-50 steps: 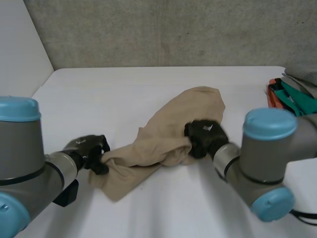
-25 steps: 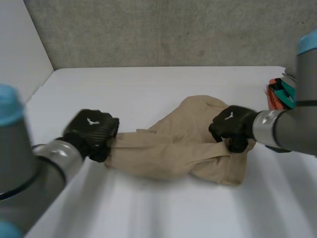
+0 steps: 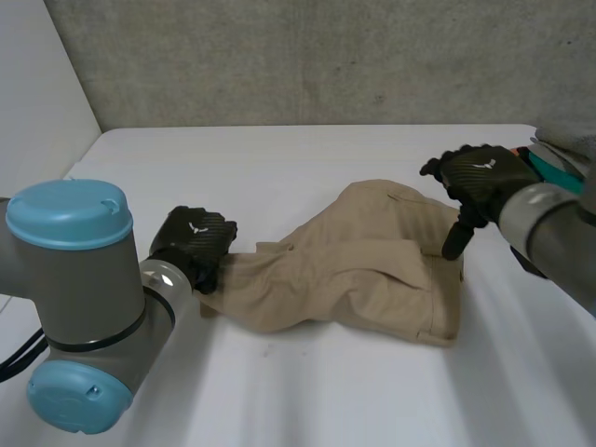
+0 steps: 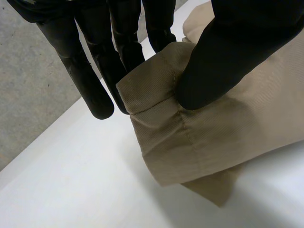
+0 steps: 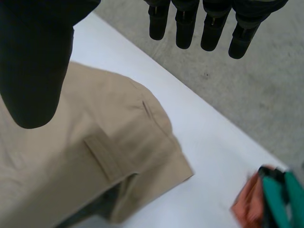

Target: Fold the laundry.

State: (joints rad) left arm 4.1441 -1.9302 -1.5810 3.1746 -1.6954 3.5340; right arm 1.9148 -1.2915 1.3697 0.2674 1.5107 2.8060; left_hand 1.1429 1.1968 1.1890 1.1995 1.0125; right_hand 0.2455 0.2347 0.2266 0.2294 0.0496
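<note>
Left hand (image 3: 193,244): is pinching the hem end of the beige trousers (image 3: 354,275).
Right hand (image 3: 477,175): is hanging wide open over the waist end.

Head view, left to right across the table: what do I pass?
left hand, pinching a hem → tan trousers → right hand, open over their other end → orange and green cloth pile at the table's edge.

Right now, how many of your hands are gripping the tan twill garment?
1. The left hand pinches the hem of the tan twill garment; the right hand is open above its opposite end.
</note>
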